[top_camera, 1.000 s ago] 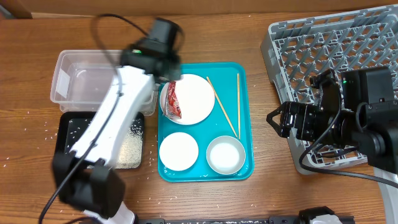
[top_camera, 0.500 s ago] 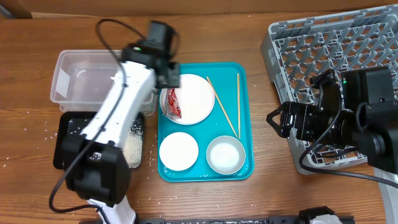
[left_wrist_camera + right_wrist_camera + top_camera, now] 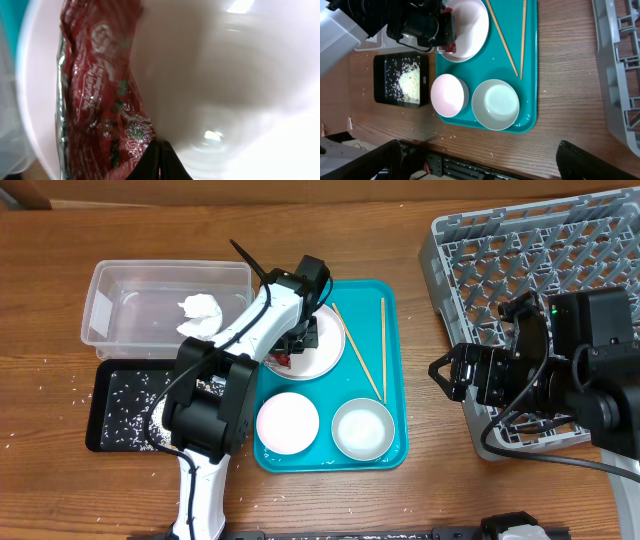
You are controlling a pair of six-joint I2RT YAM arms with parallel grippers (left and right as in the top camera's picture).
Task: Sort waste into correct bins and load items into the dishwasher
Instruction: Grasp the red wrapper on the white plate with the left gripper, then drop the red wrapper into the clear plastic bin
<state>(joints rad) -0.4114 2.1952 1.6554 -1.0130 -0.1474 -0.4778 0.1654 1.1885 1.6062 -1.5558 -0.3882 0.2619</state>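
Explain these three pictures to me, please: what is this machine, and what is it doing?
Two robot arms work at a table. One picture looks down from above; the other two come from cameras on each wrist. The white left arm reaches onto a large plate on a teal tray, its jaws closed beside a red snack wrapper. The black right arm hangs, jaws open, by the grey dish rack. A paper wad lies in the clear tub.

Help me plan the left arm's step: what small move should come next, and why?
Probably pinch the red wrapper and lift it slightly. The left gripper sits low over the big plate, its fingers at the wrapper's edge; whether they already grip is unclear. The paper wad lies in the clear tub.
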